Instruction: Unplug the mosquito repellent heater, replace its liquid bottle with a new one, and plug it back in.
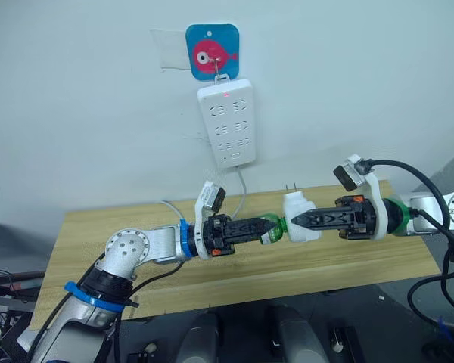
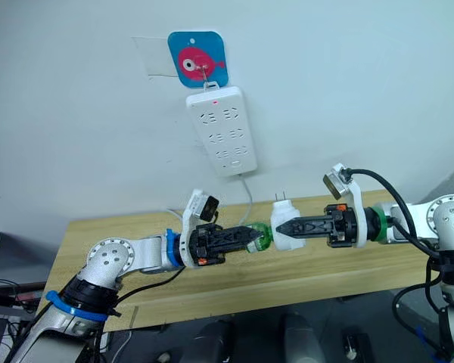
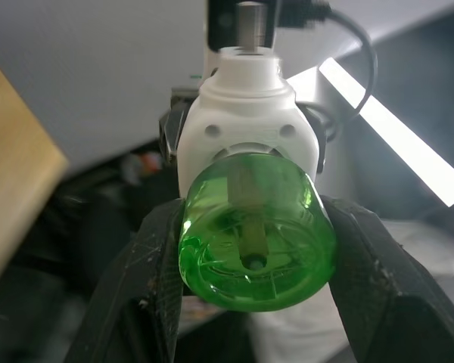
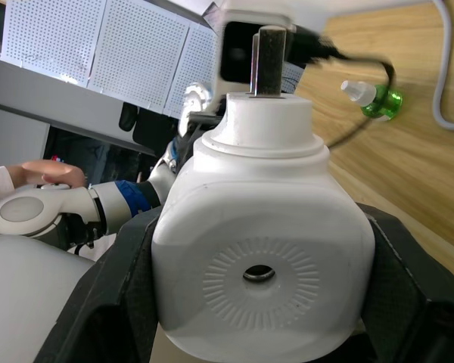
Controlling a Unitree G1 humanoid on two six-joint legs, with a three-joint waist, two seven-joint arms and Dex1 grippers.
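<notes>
The mosquito repellent heater (image 1: 297,206), a small white rounded unit with its two plug prongs pointing up, hangs above the wooden table (image 1: 348,261). My right gripper (image 1: 296,221) is shut on it from the right. A green liquid bottle (image 1: 274,228) meets the heater's left side, its neck in the heater's base (image 3: 246,121). My left gripper (image 1: 263,225) is shut on that bottle (image 3: 257,242) from the left. The heater's round vent hole (image 4: 259,273) faces the right wrist camera. Another green bottle with a white cap (image 4: 374,98) lies on the table behind.
A long white power strip (image 1: 227,121) hangs on the wall from a blue fish hook (image 1: 212,51), its red light on and its cable (image 1: 240,198) dropping onto the table. A person's hand (image 4: 53,172) shows in the right wrist view.
</notes>
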